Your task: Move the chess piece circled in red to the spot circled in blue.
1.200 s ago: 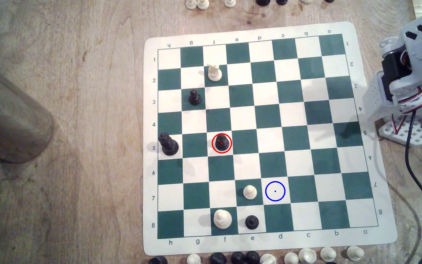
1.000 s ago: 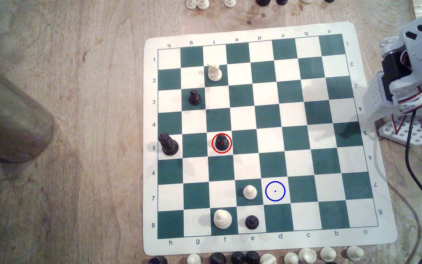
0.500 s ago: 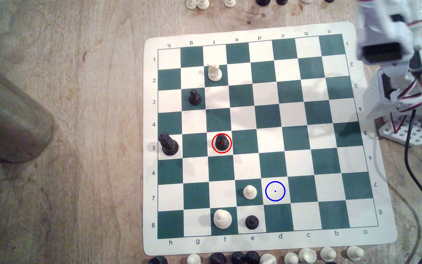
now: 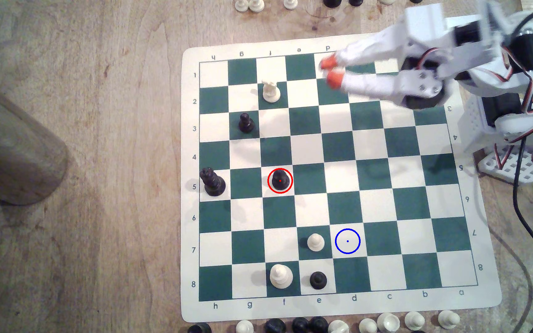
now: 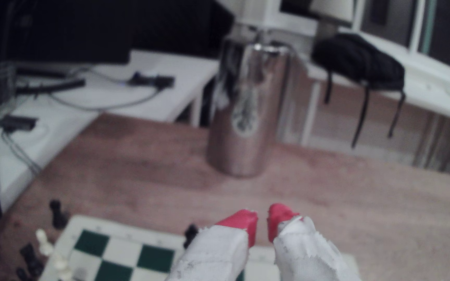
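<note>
The red-ringed black piece, glossy with a rounded top, stands on a white square in row 5 at the board's middle left in the exterior view. The blue-ringed spot is a bare white square in row 7, just right of a white pawn. My gripper hovers over the board's far rows, well away from both. Its orange-tipped fingers stand slightly apart with nothing between them. In the wrist view the gripper points past the board's edge toward a metal cylinder.
On the green-and-white board also stand a tall black crowned piece, a black pawn, a white knight, a white piece and a black pawn. A metal cylinder lies off the board at the left. Spare pieces line both board ends.
The arm has unfolded from its rest at the right edge and swung out over the board's far rows. No piece has moved.
</note>
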### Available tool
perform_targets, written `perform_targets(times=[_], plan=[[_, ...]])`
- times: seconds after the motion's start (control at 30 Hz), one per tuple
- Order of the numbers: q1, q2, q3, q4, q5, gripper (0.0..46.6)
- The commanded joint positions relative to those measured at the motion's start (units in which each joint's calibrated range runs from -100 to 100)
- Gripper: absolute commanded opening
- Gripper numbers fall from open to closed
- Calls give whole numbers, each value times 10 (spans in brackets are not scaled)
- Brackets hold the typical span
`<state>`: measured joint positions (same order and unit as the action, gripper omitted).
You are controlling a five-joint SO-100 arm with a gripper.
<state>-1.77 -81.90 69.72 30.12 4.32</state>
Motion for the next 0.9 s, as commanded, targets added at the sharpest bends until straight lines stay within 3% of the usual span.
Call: perform_targets(times=[0.0,0.2,0.4,0.57,0.87], plan=[[-12,127,-163,91,-13,69],[-15,286,-271,172,-54,101],[-23,386,-305,192,-85,92],[-43,457,-337,216,-96,100],[-74,522,-336,234,-92,122]])
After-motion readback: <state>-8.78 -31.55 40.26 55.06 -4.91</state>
